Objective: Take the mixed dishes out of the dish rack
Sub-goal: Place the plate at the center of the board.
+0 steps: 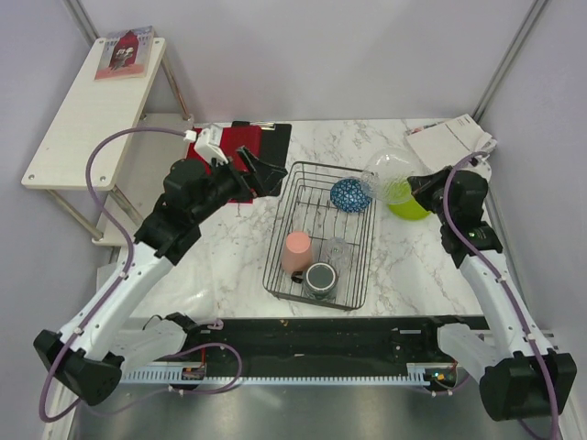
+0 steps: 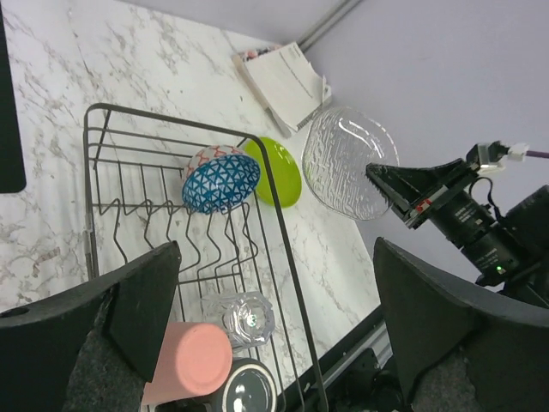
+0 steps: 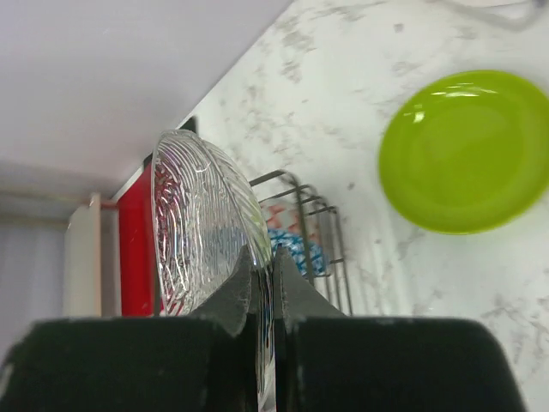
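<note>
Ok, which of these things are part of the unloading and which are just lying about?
Job: dish rack; blue patterned bowl, pink cup, drinking glass and dark mug inside it; lime-green plate on the table; clear ridged plate in the right gripper.
Lying about: red folder, black clipboard, papers, book on the shelf.

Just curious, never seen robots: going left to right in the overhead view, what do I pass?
Pale shelf → left claw → pink cup → blue patterned bowl → lime-green plate. The clear plate in the right claw overlaps, so it is skipped.
</note>
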### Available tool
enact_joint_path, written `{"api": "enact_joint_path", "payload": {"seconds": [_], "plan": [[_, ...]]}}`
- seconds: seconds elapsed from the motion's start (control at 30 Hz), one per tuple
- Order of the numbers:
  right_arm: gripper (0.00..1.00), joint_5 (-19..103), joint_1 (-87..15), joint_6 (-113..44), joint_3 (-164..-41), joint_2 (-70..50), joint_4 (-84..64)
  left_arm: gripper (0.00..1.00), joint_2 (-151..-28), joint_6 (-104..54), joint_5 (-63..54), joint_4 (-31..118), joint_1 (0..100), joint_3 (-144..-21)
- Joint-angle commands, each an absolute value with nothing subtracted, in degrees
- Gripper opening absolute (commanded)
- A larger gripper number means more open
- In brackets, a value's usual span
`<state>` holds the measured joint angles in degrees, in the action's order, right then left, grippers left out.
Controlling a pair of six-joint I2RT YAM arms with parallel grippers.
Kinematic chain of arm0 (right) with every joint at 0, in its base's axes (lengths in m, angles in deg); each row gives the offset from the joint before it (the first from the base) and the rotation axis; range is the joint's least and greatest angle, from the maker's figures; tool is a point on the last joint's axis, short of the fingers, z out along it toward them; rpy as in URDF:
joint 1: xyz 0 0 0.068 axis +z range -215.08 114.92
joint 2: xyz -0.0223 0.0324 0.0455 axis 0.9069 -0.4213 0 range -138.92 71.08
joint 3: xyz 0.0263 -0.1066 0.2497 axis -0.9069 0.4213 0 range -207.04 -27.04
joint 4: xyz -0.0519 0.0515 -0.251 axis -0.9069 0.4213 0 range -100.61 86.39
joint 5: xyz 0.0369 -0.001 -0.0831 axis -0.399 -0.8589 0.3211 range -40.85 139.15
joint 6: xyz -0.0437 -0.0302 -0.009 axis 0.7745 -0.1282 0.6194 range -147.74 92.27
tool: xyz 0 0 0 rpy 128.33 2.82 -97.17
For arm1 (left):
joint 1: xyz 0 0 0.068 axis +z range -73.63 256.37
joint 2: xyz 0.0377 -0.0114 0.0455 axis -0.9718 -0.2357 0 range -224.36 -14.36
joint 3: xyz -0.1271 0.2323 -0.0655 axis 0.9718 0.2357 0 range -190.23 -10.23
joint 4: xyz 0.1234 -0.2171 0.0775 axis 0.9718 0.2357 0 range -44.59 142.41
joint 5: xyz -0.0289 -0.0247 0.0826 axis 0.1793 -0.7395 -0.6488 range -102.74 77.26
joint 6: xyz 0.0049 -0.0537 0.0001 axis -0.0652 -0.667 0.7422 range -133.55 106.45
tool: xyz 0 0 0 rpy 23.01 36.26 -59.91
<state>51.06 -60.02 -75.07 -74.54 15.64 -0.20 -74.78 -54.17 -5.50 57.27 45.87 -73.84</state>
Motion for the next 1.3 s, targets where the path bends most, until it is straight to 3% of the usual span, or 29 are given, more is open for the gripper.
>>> {"api": "enact_joint_path", "payload": {"seconds": [0.0,0.3,0.53,0.93,1.0,1.03,1.13,1.27], "plan": [[0.00,57.5,-65.2,-80.3,-72.5,13.6,1.3,0.99,-68.9,-52.1,-10.2,56.8,45.9,-69.4],[0.00,57.4,-72.9,-84.2,-64.8,3.6,-10.2,0.99,-58.2,-50.5,-16.1,55.9,45.9,-61.6],[0.00,57.3,-73.1,-83.4,-69.9,-8.5,-13.9,0.98,-57.3,-51.6,-15.0,57.9,45.9,-59.1],[0.01,57.9,-73.3,-79.0,-75.5,-18.8,-15.8,0.99,-58.9,-52.8,-13.4,58.3,45.9,-57.1],[0.12,58.3,-73.3,-77.9,-75.8,-19.4,-14.5,0.99,-59.5,-52.7,-13.1,58.3,45.9,-57.0],[0.27,58.6,-73.2,-77.6,-75.6,-19.3,-14.3,0.99,-59.6,-52.7,-13.0,58.3,45.9,-57.0],[0.51,60.4,-73.3,-76.5,-74.8,-17.8,-13.6,0.99,-60.2,-52.6,-13.0,58.3,45.9,-57.0],[0.63,61.7,-73.1,-75.5,-75.0,-15.9,-12.0,0.99,-61.1,-52.6,-13.0,58.2,45.9,-57.2]]}}
